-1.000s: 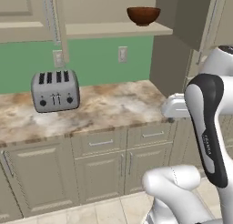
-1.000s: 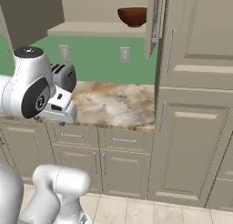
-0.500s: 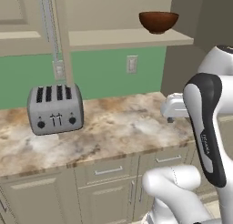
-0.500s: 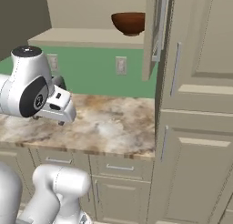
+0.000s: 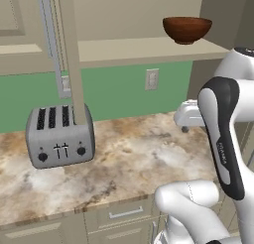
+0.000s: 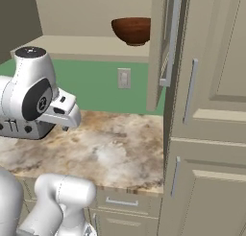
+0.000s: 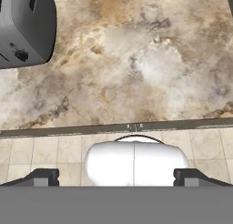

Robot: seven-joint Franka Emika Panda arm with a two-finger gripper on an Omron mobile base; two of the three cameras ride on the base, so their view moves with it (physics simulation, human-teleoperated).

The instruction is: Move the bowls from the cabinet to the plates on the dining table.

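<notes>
One marking shows: pale lettering runs lengthwise down the dark band of the robot arm [image 5: 224, 156], at three o'clock in the left base view. It is too small to read.

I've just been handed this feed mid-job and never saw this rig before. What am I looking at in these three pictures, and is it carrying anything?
It is a white robot arm on a driving base. Two cameras ride behind it, left and right; the third looks down from the hand. The hand is open and holds nothing, poised over the stone worktop edge. A silver toaster stands on that worktop. Above it, the cabinet doors are open, and a reddish-brown bowl sits on its shelf.
</notes>
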